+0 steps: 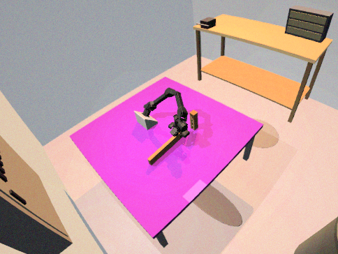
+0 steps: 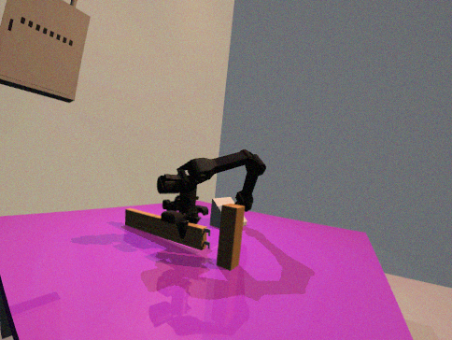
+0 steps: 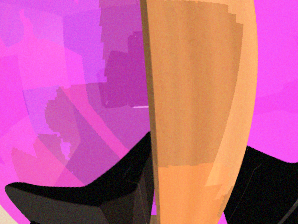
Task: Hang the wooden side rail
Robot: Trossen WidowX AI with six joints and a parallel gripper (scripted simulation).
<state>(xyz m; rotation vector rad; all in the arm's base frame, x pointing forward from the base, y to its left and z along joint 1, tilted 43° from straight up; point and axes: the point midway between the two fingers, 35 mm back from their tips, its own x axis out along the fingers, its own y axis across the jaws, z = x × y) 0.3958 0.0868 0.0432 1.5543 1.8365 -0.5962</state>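
The wooden side rail (image 1: 163, 151) (image 2: 154, 226) (image 3: 195, 100) is held by my gripper (image 1: 179, 134) (image 2: 184, 226) (image 3: 179, 135), which is shut on it near its hook end, one finger on each side. Two steel hooks (image 2: 206, 232) stick out of the rail's end toward the post. The upright headboard post (image 1: 194, 120) (image 2: 229, 238) stands on the table, and a gap shows between hooks and post in the exterior view. The hook end appears raised a little above the table. Whether the far end touches the table is unclear. The pins are too small to make out.
The magenta table (image 1: 115, 139) (image 2: 299, 243) carries the arm and a white-grey wedge-shaped block (image 1: 146, 121) (image 2: 223, 202) at the arm's base. A workbench (image 1: 258, 33) with a drawer unit (image 1: 309, 24) stands behind, away from the table.
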